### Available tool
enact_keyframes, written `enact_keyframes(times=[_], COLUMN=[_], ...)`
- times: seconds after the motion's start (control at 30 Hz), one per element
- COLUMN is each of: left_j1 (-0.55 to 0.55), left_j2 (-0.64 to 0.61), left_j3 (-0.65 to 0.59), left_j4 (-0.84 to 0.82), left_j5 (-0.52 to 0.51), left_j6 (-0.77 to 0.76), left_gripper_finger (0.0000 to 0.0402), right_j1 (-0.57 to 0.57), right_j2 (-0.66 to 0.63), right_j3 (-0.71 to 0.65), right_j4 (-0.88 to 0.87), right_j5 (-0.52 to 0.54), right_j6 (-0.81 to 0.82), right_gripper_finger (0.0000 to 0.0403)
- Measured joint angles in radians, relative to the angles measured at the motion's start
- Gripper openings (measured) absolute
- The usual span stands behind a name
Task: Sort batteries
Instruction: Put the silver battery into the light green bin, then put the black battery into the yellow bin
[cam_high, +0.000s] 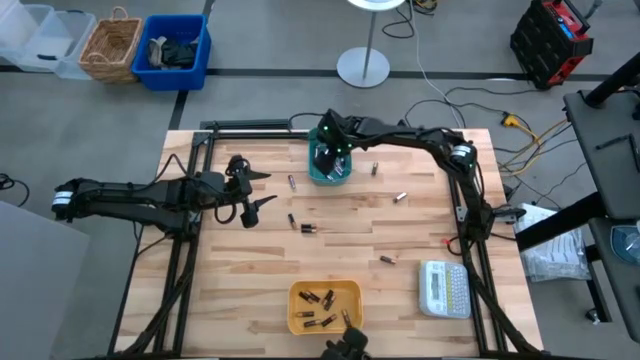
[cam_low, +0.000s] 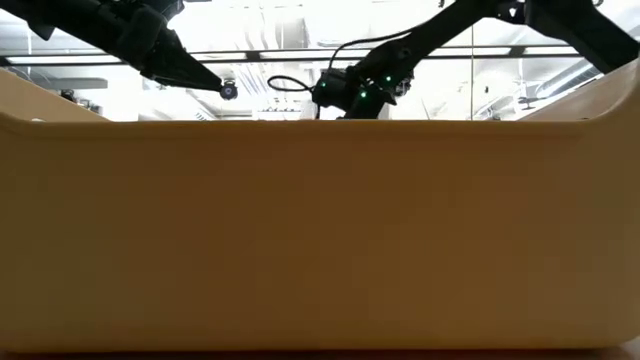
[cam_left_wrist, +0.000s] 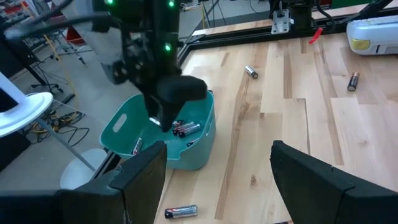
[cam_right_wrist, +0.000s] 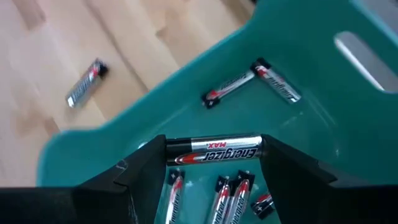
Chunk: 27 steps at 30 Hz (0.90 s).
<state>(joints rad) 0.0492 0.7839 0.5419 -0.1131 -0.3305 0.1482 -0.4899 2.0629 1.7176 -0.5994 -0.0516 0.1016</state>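
Battery (cam_right_wrist: 214, 151): small, rigid, smooth steel cell, light but slippery; best pinched across its middle, though now held by its ends. Right hand (cam_right_wrist: 214, 163) pinches it lengthwise between its fingers, high in teal bin's opening near bench's far edge, above other cells (cam_right_wrist: 230, 86). Left hand (cam_high: 252, 192) spread, empty, hovering near left side; loose cells (cam_high: 306, 228) mid-bench.

I'm seeing the surface (cam_high: 240, 280) showing as pale, matt wood planks with visible grain. The teal bin (cam_right_wrist: 323, 106) is looking like smooth, slightly glossy plastic, and the yellow bin (cam_high: 296, 300) like plastic too. The battery (cam_right_wrist: 214, 151) in the right end effector (cam_right_wrist: 214, 163) is gleaming with a glossy metallic wrap. Its fingers (cam_right_wrist: 134, 177) are looking matt black. The label maker (cam_high: 444, 289) is looking like white plastic.
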Motion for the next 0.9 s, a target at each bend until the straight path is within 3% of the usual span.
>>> enact_keyframes(times=[0.47,0.67,0.9], left_j1=[0.0,0.0,0.0], left_j2=[0.0,0.0,0.0], left_j3=[0.0,0.0,0.0], left_j4=[-0.004,-0.008,-0.008], left_j5=[0.0,0.0,0.0], left_j6=[0.0,0.0,0.0], left_gripper_finger=[0.0263,0.0263,0.0263], right_j1=[0.008,0.008,0.008], right_j2=[0.012,0.011,0.009], right_j3=[-0.003,-0.003,-0.003], right_j4=[-0.091,-0.107,-0.107], right_j5=[0.001,0.001,0.001], right_j6=[-0.432,-0.487,-0.46], right_gripper_finger=[0.024,0.0256,0.0245])
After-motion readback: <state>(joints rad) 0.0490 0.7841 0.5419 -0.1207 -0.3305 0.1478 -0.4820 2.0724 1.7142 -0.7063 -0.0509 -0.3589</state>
